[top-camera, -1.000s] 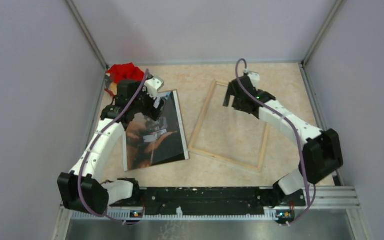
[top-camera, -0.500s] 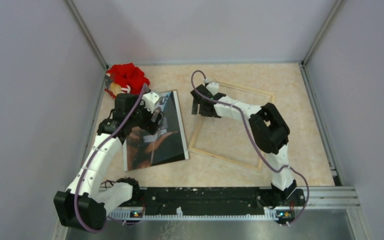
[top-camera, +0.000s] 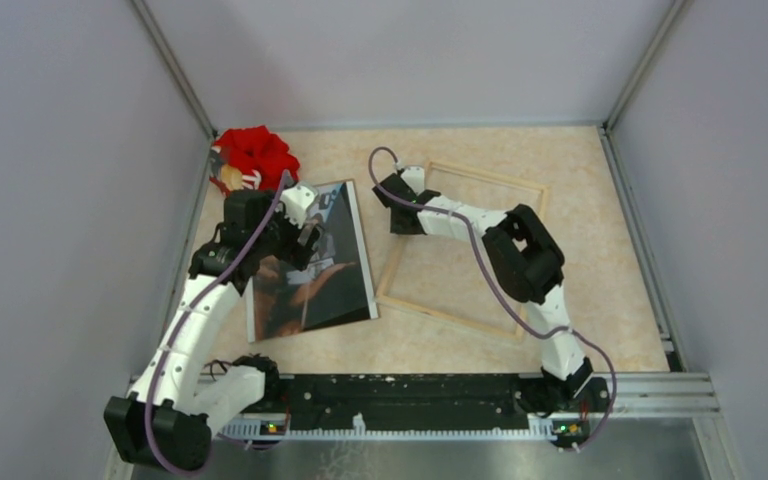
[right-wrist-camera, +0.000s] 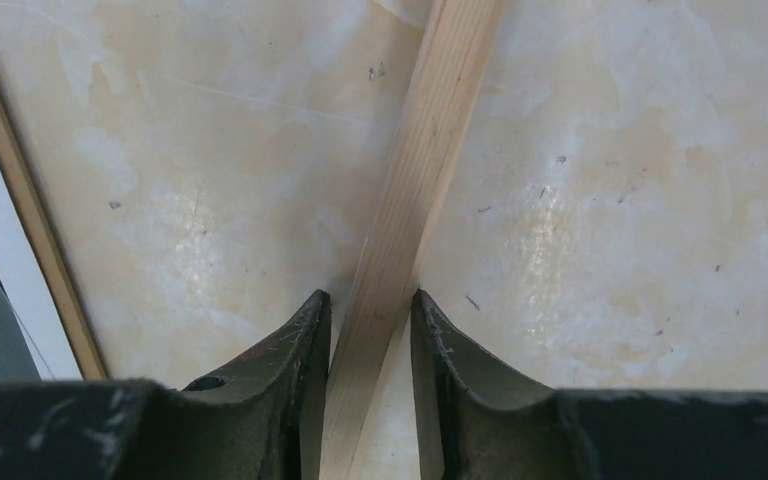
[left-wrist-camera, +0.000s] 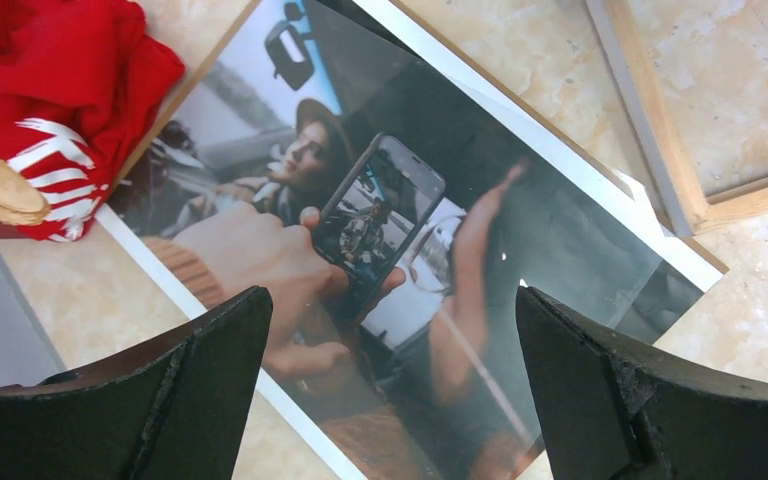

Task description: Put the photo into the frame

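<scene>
Left arm reaches forward along the left edge of the table (top-camera: 600, 290). The left gripper (left-wrist-camera: 390, 320) hovers over the photo (left-wrist-camera: 480, 230), fingers spread wide, grasping nothing. Right arm is folded at the elbow and reaches left. The right gripper (right-wrist-camera: 370, 300) is clenched on the left rail of the frame (right-wrist-camera: 440, 100). Count: one photo, left of centre; one frame, centre; one red cloth (top-camera: 255, 150), far-left corner.

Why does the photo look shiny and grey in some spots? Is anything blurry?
Left wrist view: light seems to bounce off the glossy photo, leaving a grey sheen on its right part. Top view: soft, even light, nothing blurry. Right wrist view: soft bright patches on the table; the frame looks sharp.
</scene>
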